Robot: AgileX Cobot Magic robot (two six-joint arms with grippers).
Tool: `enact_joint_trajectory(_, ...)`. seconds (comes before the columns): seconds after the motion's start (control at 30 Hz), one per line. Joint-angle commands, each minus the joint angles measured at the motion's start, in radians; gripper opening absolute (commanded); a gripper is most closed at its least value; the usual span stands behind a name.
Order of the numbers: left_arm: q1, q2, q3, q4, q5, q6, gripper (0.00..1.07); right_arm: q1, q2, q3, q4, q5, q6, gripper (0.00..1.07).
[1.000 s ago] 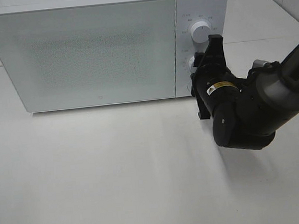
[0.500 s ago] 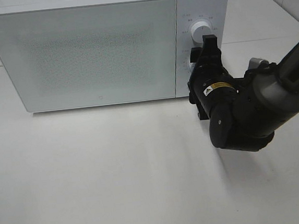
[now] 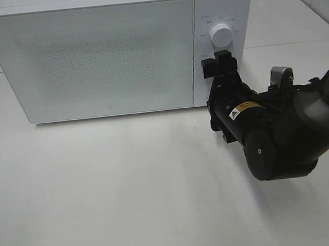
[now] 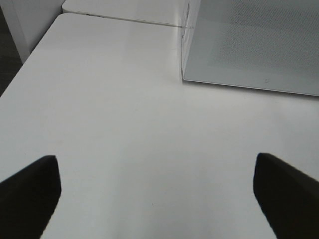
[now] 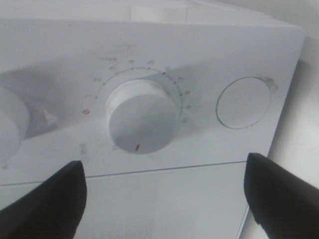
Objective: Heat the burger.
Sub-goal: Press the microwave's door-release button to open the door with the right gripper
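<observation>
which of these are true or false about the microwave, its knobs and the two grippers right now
The microwave door is shut. True.
The burger sits in front of the door. False: no burger is in view.
The right gripper is clamped on the lower knob. False: its jaws stand apart, clear of it.
The left gripper is open and holds nothing. True.
The right arm hides the upper knob in the high view. False: it shows plainly above the gripper.

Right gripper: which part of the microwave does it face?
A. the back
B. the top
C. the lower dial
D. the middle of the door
C: in the right wrist view the lower dial lies between the open fingers of the right gripper.
</observation>
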Motion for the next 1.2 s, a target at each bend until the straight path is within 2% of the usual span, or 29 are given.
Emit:
enact_joint_trajectory(0.03, 0.003, -0.019, 0.004, -0.009, -0.009, 0.001, 0.98, -0.001, -0.067, 0.032, -0.053, -0.006, -0.079, 0.84)
enact_joint_trajectory(0.27, 0.003, -0.019, 0.004, -0.009, -0.009, 0.001, 0.98, -0.001, -0.152, 0.089, -0.092, 0.06, -0.181, 0.82)
enact_joint_trajectory(0.4, 0.003, -0.019, 0.004, -0.009, -0.009, 0.001, 0.98, -0.001, -0.255, 0.142, -0.143, 0.168, -0.378, 0.81)
enact_joint_trajectory(0.63, 0.003, -0.019, 0.004, -0.009, -0.009, 0.001, 0.98, -0.001, -0.397, 0.166, -0.144, 0.351, -0.65, 0.81)
enact_joint_trajectory(0.67, 0.003, -0.019, 0.004, -0.009, -0.009, 0.001, 0.98, -0.001, -0.447, 0.166, -0.144, 0.427, -0.759, 0.8)
enact_joint_trajectory(0.8, 0.003, -0.019, 0.004, -0.009, -0.009, 0.001, 0.98, -0.001, -0.516, 0.166, -0.144, 0.556, -0.914, 0.8)
enact_joint_trajectory(0.9, 0.003, -0.019, 0.004, -0.009, -0.009, 0.001, 0.98, -0.003, -0.62, 0.166, -0.144, 0.771, -1.144, 0.79)
enact_joint_trajectory(1.0, 0.003, -0.019, 0.004, -0.009, -0.009, 0.001, 0.98, -0.003, -0.641, 0.166, -0.144, 0.817, -1.178, 0.79)
enact_joint_trajectory(1.03, 0.003, -0.019, 0.004, -0.009, -0.009, 0.001, 0.98, -0.003, -0.675, 0.165, -0.149, 0.899, -1.241, 0.79)
enact_joint_trajectory(1.07, 0.003, -0.019, 0.004, -0.009, -0.009, 0.001, 0.98, -0.004, -0.714, 0.165, -0.181, 0.977, -1.276, 0.78)
enact_joint_trajectory(1.17, 0.003, -0.019, 0.004, -0.009, -0.009, 0.001, 0.98, -0.004, -0.729, 0.165, -0.201, 1.02, -1.278, 0.78)
enact_joint_trajectory(1.2, 0.003, -0.019, 0.004, -0.009, -0.009, 0.001, 0.98, -0.004, -0.766, 0.164, -0.258, 1.1, -1.27, 0.78)
